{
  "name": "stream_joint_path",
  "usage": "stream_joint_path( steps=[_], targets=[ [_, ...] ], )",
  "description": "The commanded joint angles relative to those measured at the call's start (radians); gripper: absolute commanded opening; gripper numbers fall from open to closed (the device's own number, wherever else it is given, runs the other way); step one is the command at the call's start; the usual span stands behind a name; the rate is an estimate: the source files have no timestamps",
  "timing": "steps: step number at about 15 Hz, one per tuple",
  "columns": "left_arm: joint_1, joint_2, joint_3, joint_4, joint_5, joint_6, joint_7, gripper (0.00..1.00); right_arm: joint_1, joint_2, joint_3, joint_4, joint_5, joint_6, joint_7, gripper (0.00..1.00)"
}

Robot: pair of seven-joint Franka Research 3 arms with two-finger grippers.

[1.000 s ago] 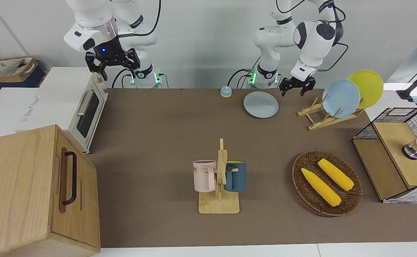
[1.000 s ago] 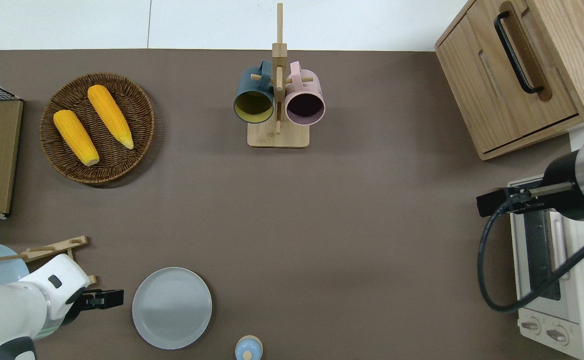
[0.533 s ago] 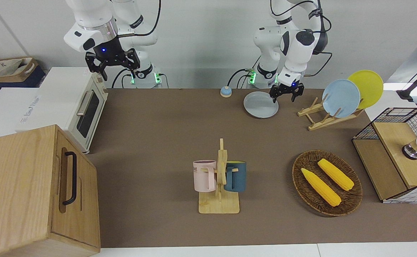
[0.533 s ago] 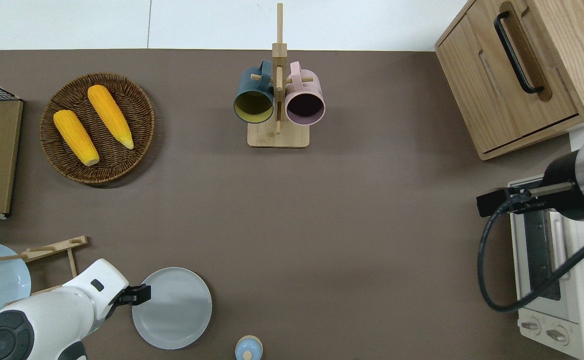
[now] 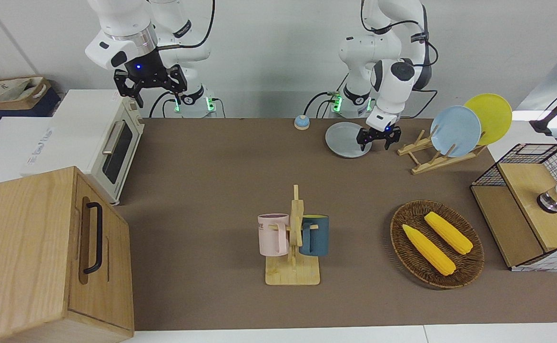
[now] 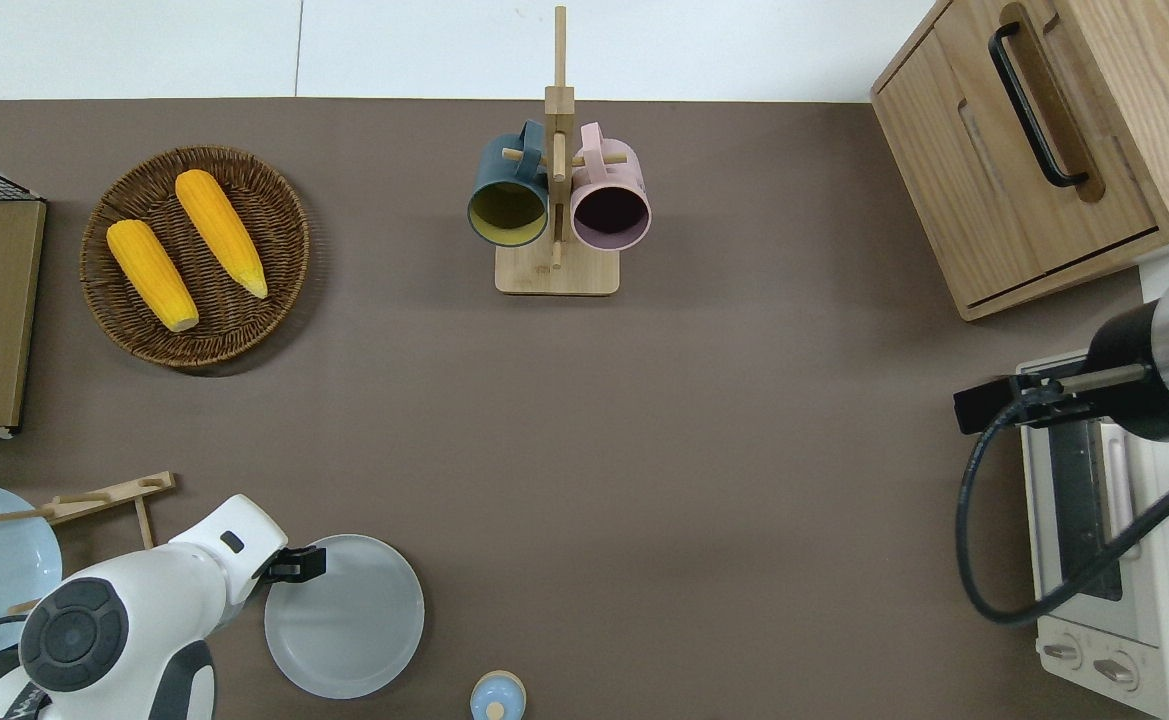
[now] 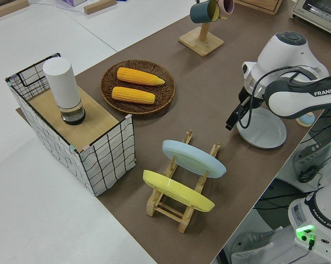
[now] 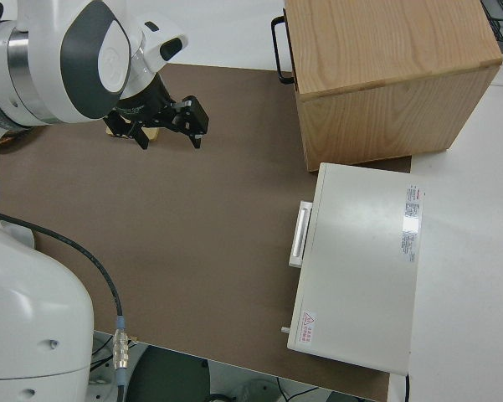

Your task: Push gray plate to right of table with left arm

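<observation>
Overhead view, lower left: left gripper, fingers spread, at round pale-grey plate's rim; small blue bell adjacent. Right arm parked.

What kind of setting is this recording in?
Likely a robot lab staged as a kitchen: a toaster oven, a mug rack and a basket of corn set around a brown table.
</observation>
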Motion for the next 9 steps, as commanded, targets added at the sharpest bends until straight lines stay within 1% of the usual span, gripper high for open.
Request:
stream_joint_path(
  steps=[1, 6, 9],
  targets=[
    [-0.017, -0.023, -0.017, -0.008, 0.019, -0.018, 0.001, 0.99, -0.02, -0.006, 0.015, 0.004, 0.01, -0.012, 0.0, 0.983],
    [-0.034, -0.031, -0.027, -0.031, 0.019, -0.016, 0.002, 0.99, -0.02, -0.006, 0.015, 0.004, 0.01, -0.012, 0.0, 0.983],
    [-0.033, -0.012, -0.027, -0.031, 0.026, -0.003, 0.01, 0.99, -0.02, -0.006, 0.015, 0.004, 0.01, -0.012, 0.0, 0.983]
  ],
)
